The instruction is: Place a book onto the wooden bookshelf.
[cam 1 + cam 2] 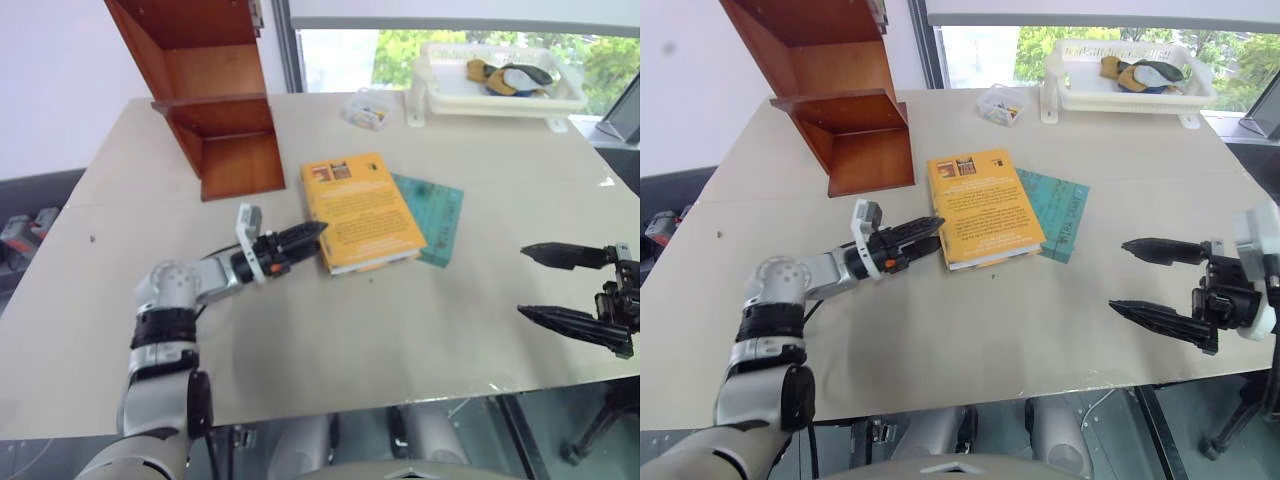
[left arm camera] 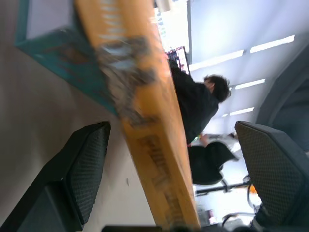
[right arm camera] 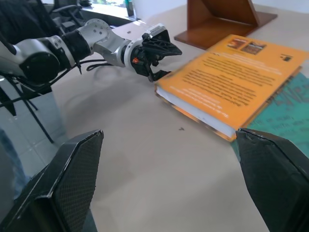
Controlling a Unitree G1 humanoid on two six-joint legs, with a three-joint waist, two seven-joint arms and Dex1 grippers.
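Observation:
The yellow-orange book (image 1: 362, 210) lies flat mid-table, overlapping a thinner teal book (image 1: 432, 215). My left gripper (image 1: 320, 233) points level at the yellow book's near left corner. It is open, with its fingertips right by the book's spine (image 2: 145, 125). I cannot tell whether they touch it. The wooden bookshelf (image 1: 215, 100) stands at the table's far left, beyond the book. My right gripper (image 1: 521, 281) hovers open and empty over the table's right side, well apart from both books.
A white tray (image 1: 500, 95) holding several items sits at the far right by the window, and a small clear box (image 1: 365, 112) stands left of it. A person (image 2: 193, 104) shows in the background of the left wrist view. The table's near edge (image 1: 400, 395) is close to my arms.

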